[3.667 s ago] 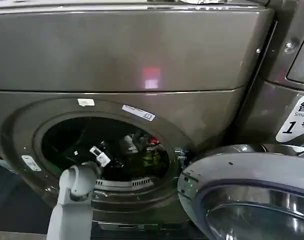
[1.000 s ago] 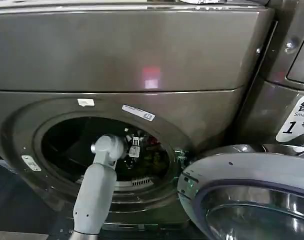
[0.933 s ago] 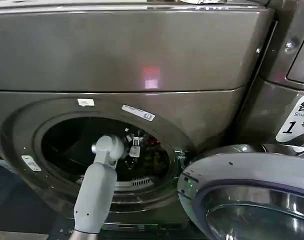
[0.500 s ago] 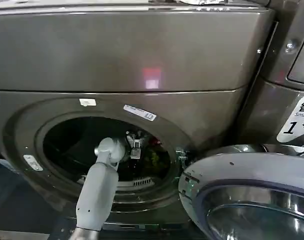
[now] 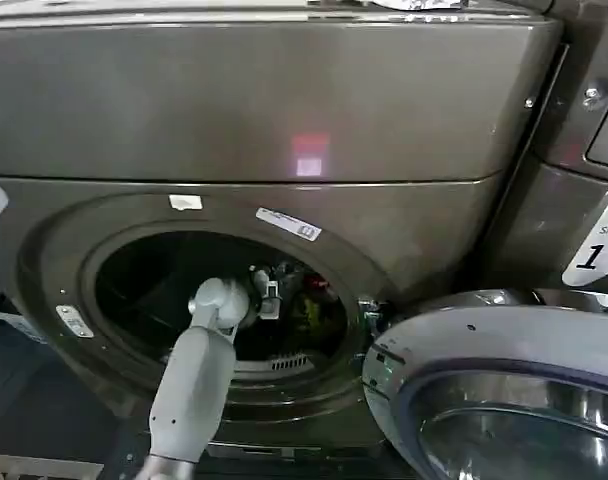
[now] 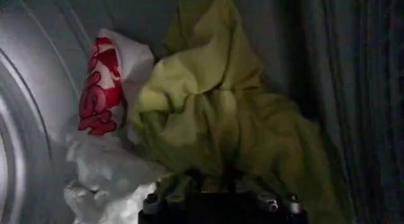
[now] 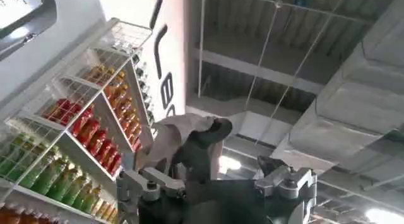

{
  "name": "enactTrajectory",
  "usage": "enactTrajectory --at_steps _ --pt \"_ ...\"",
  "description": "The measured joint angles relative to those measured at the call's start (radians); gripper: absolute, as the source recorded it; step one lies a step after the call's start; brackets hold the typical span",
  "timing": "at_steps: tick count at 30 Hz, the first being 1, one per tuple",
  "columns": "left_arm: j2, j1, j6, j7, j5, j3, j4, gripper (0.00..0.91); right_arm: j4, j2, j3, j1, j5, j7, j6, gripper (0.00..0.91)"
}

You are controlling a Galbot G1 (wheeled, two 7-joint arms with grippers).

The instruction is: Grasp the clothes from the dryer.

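Observation:
The dryer (image 5: pixel 284 120) is the big bronze-grey machine in front of me, and its porthole is open. The clothes (image 5: pixel 306 300) lie low at the right inside the dark drum. In the left wrist view they are a yellow-green piece (image 6: pixel 214 112), a red-and-white piece (image 6: pixel 101 93) and a white piece (image 6: pixel 104 171) against the steel wall. My left arm reaches in through the porthole. My left gripper (image 5: pixel 271 292) is right at the heap, and its tip (image 6: pixel 214 176) presses into the yellow-green cloth. My right gripper (image 7: pixel 237 156) is open, points up toward a ceiling and is away from the dryer.
The round dryer door (image 5: pixel 484 400) hangs open at the lower right, close to the porthole. A second machine with a white "1" label (image 5: pixel 596 250) stands to the right. Shelves of drink bottles (image 7: pixel 76 137) stand beside the right gripper. A tan piece of material (image 7: pixel 167 140) sits by one of its fingers.
The left arm rose from the porthole's lower left and went deeper into the drum, up to the clothes. Over the last half second it has barely moved. The head view shifted slightly.

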Motion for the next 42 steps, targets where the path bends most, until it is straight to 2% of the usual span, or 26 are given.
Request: enactTrajectory --at_steps 6,11,28,36,42 --pt "0.0 0.01 0.029 -0.064 -0.054 -0.017 -0.03 0.0 0.0 0.001 -0.001 0.001 0.0 0.0 0.002 0.907" --pt "-0.001 0.012 0.062 -0.195 -0.113 -0.025 -0.042 0.0 0.001 0.005 -0.008 0.003 -0.001 0.0 0.005 0.907" --pt "-0.027 0.082 0.263 -0.846 -0.426 -0.045 -0.128 0.0 0.013 0.013 -0.03 0.009 -0.019 -0.013 0.023 0.907" --pt "-0.046 0.139 0.317 -1.174 -0.616 -0.072 -0.178 0.0 0.02 0.003 -0.045 0.004 -0.024 -0.026 0.026 0.907" --pt "-0.065 0.179 0.339 -1.314 -0.742 -0.084 -0.216 0.0 0.02 0.005 -0.055 0.0 -0.024 -0.046 0.038 0.907"
